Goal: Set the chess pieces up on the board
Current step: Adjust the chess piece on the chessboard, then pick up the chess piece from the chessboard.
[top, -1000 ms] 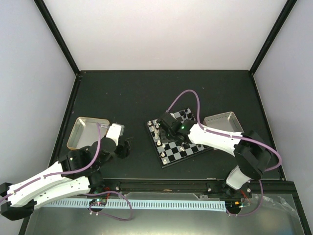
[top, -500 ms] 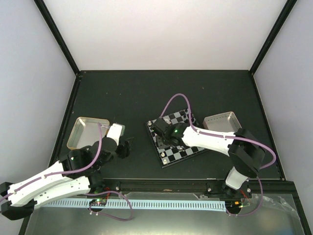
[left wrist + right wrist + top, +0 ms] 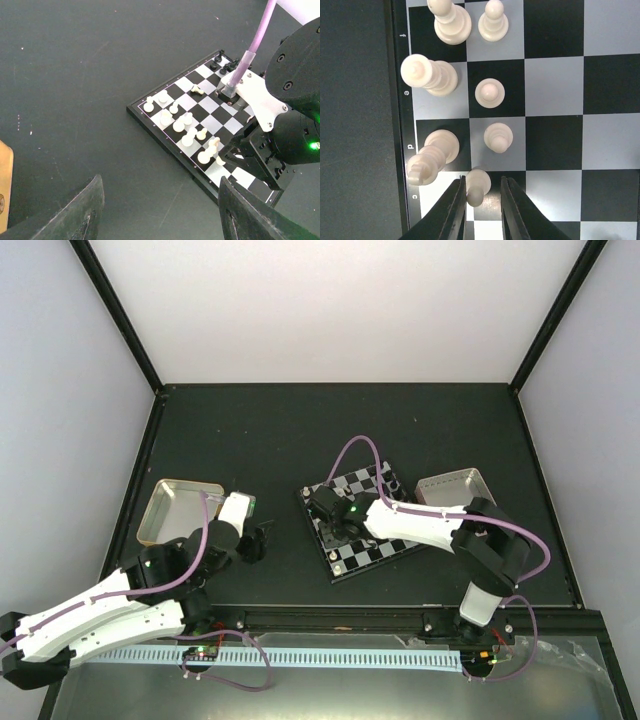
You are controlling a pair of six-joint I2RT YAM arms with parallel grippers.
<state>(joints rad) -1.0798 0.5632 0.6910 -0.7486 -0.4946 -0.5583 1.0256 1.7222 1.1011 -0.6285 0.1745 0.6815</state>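
The board (image 3: 388, 544) lies tilted at mid-table. Several cream-white chess pieces (image 3: 180, 122) crowd its left rows, one (image 3: 197, 90) lies toppled, and black ones (image 3: 226, 64) sit at its far corner. My right gripper (image 3: 482, 200) is low over the board's near-left part (image 3: 331, 523). Its narrowed jaws straddle a white pawn (image 3: 478, 186) on the line between two squares. The left finger (image 3: 456, 207) touches the pawn and a thin gap shows at the right finger. My left gripper (image 3: 161, 202) hangs open over bare table left of the board, with nothing between its fingers.
A metal tray (image 3: 168, 512) lies at the left beside the left arm, and another (image 3: 456, 490) sits right of the board. A tall white piece (image 3: 431, 156) stands just left of the right gripper's fingers. Walls close the table on three sides.
The right arm has swung from the board's middle toward its near-left rows, and its jaws have narrowed around the pawn. The left arm has not moved.
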